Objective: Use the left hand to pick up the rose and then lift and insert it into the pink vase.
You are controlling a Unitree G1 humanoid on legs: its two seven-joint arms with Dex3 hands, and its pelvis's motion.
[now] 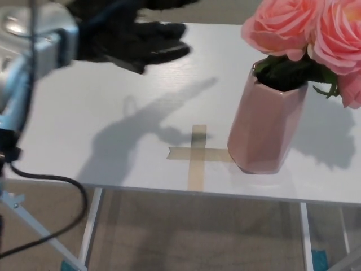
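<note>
The white tabletop [101,101] fills most of the head view, its front edge running across below the vase, with floor visible beneath it.

The left arm [31,51], silver and blue-grey, enters at the upper left, well apart from the vase. A black cable [51,180] hangs from it and loops down past the tabletop's front edge.

The pink vase [265,127] stands upright on the tabletop toward the right side, faceted, its base near the front edge. It casts a shadow to its right.

Roses [307,36] stand in the vase: large pink blooms above its mouth, with dark green leaves [287,73] filling the opening. Which bloom is the task's rose cannot be told; all sit in the vase, none lies on the tabletop.

The left hand [135,42], black and motion-blurred, hovers over the tabletop to the upper left of the vase, well apart from it and from the blooms. Its fingers [166,52] point toward the vase, spread and released, holding nothing. The hand's shadow falls on the tabletop between it and the vase.

A cross of tan tape [196,153] lies flat on the tabletop just left of the vase's base, its right arm reaching the vase's foot.

The right hand is not in view.
</note>
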